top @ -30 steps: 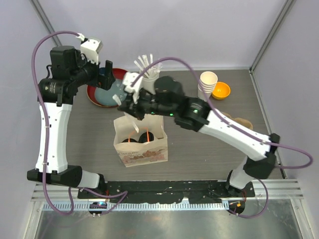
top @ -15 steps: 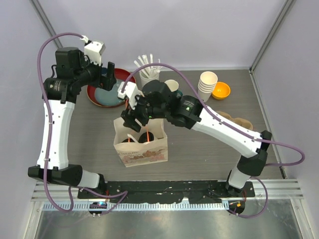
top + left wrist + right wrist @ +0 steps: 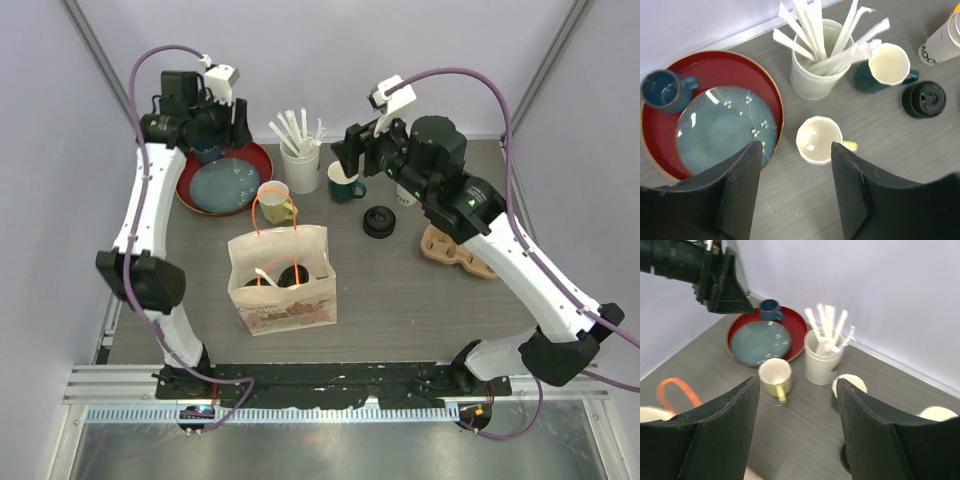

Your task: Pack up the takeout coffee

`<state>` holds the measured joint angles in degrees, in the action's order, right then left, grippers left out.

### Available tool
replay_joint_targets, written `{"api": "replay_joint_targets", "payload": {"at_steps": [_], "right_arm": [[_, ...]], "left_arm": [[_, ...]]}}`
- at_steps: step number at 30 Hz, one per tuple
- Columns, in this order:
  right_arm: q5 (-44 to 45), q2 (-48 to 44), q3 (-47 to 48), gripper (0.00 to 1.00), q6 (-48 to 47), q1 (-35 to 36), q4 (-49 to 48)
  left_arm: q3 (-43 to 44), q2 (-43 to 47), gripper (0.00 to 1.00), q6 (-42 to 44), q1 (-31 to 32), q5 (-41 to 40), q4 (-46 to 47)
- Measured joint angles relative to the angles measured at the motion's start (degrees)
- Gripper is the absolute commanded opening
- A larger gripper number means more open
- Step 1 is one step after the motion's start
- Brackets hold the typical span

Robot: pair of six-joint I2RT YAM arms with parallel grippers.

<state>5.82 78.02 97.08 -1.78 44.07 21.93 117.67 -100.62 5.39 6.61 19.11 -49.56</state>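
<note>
Overhead, left fingers (image 3: pixel 740 190) at 11 o'clock and right fingers (image 3: pixel 725 435) at 12 o'clock hang released near the table's (image 3: pixel 420 310) far edge, well apart from the central paper bag (image 3: pixel 283 300).

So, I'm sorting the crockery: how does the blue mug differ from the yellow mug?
The blue mug stands on the red tray, while the yellow mug stands on the bare table. The blue mug is dark blue inside as well as out, while the yellow mug is cream inside. Both are upright, and each has a handle.
</note>
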Motion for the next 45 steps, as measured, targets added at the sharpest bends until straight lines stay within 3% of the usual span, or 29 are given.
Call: {"api": "replay_joint_targets", "payload": {"at_steps": [3, 6, 9, 14, 21, 29, 33, 45], "right_arm": [[0.0, 0.3, -3.4, 0.67, 1.7, -5.1, -1.9], [-0.9, 1.7, -5.2, 0.67, 2.6, -7.5, -2.1], [-2.2, 3.5, -5.7, 0.66, 2.8, -9.2, -2.2], [-3.5, 5.3, -5.8, 0.65, 2.8, -11.1, -2.3], [-5.0, 7.2, -6.1, 0.64, 2.8, -12.6, -3.4], [-6.4, 7.3, -7.0, 0.64, 2.8, -13.4, -4.0], [-6.7, 7.2, -7.2, 0.64, 2.8, -13.5, -4.0], [-7.6, 4.6, -8.4, 0.64, 2.7, -13.6, -4.0]], "left_arm": [[6.3, -8.9, 0.62, -1.7, 0.7, 0.5, 2.1], [11.5, -16.8, 0.71, -4.5, 1.0, 0.4, 4.9], [16.2, -24.0, 0.71, -8.2, 1.3, 0.4, 7.7], [20.9, -32.2, 0.66, -14.1, 1.3, 0.7, 12.0], [23.0, -36.3, 0.57, -19.2, 1.3, 1.5, 16.3], [25.3, -38.5, 0.33, -21.7, 1.9, 2.0, 18.1], [25.6, -38.5, 0.00, -22.1, 2.0, 1.9, 18.1], [25.6, -37.6, 0.00, -21.9, 2.2, 0.0, 14.6]]}}
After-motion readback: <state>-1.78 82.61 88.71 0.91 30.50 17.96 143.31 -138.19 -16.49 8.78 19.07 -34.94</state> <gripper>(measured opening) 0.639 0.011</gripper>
